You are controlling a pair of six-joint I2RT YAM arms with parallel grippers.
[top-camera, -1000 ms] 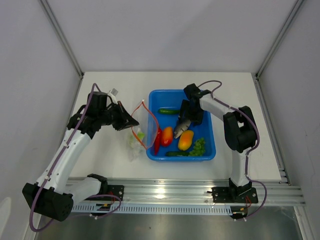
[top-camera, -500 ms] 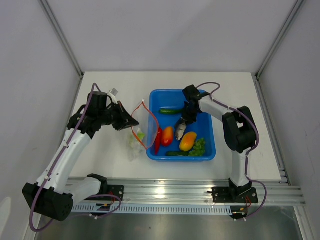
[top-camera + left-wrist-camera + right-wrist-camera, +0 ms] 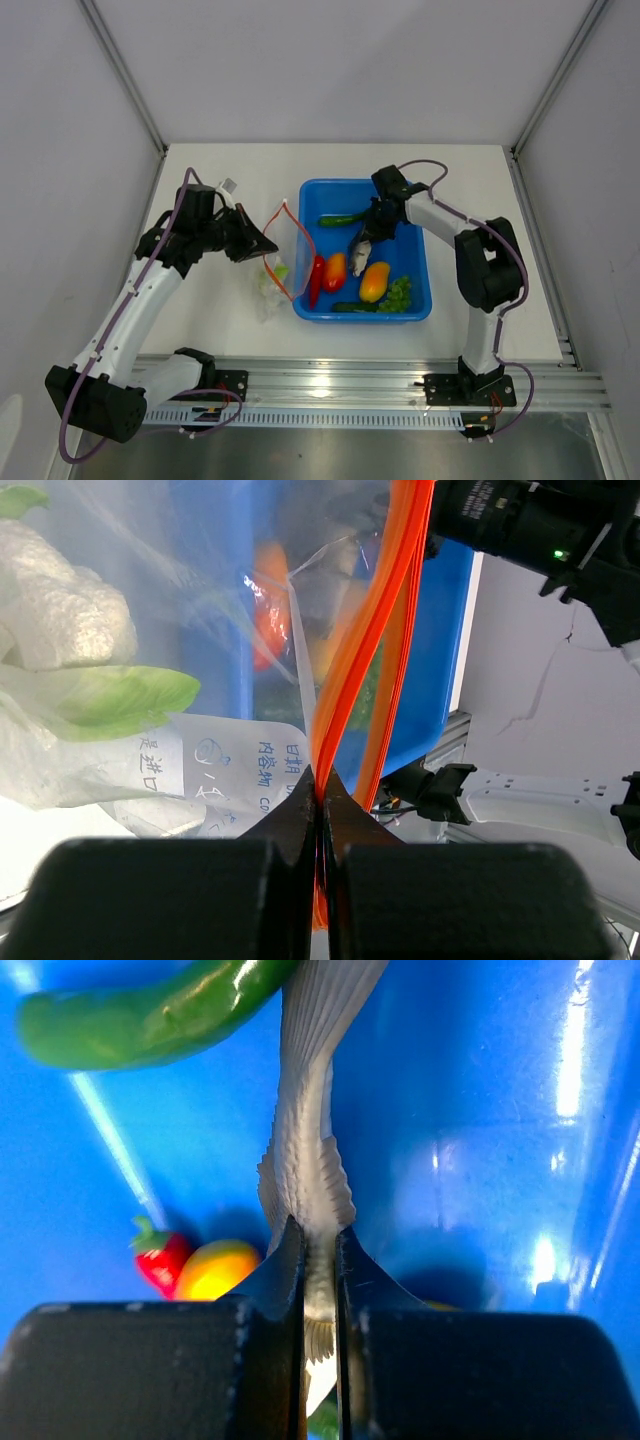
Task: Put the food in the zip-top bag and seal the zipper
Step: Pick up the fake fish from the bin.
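Loading stage, one item in hand. My left gripper [image 3: 320,780] has its fingers pressed together on the zipper [image 3: 375,630]. It pinches one lip of the bag [image 3: 283,255] and holds it raised just beside the left wall of the blue tub [image 3: 415,315], so the mouth gapes toward the tub rather than lying flat on the table [image 3: 220,320]. A cauliflower [image 3: 60,620] with a green leaf lies low inside the bag; its weight, I judge, anchors the bottom while I hold the top.

My right gripper [image 3: 320,1235] is over the tub's far half, fingers closed on the grey fish [image 3: 305,1160]. They nip it edge-on across the thin body by the fins, where the pads meet two flat faces. I cannot tell whether the fish is clear of the tub floor. The long green vegetable [image 3: 150,1020] lies just beyond it, touching or nearly so.

The red chili [image 3: 316,280], the orange-yellow fruits [image 3: 372,282] and the grapes [image 3: 399,292] lie in the tub's near half. Most of the food is thus not yet bagged, and the zipper is unsealed. Next, as I judge it, the fish must go left over the tub wall into the held-open mouth
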